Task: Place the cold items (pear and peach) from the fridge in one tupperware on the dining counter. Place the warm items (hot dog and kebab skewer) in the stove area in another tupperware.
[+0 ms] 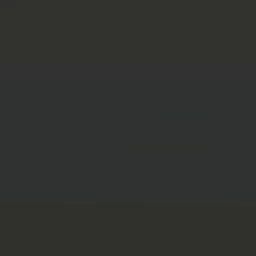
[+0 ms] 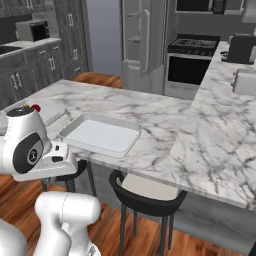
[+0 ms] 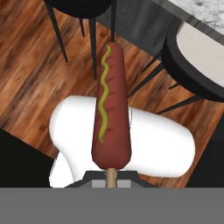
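In the hand view my gripper (image 3: 112, 178) is shut on the wooden stick of the hot dog (image 3: 111, 109), a red-brown sausage with a yellow mustard squiggle. It hangs over wooden floor and black stool legs, beside the dining counter's edge. A shallow pale tupperware (image 2: 100, 135) lies empty on the marble dining counter (image 2: 165, 120), just ahead of my arm. A second flat pale container (image 2: 51, 111) sits to its left, partly hidden behind the arm. The pear and peach seem to be in it; the kebab skewer is out of view.
A black stool (image 2: 145, 197) stands under the counter's front edge. The fridge (image 2: 142, 40) and stove (image 2: 192, 60) are at the back. A toaster (image 2: 245, 81) sits on the right counter wing. The left base view is dark.
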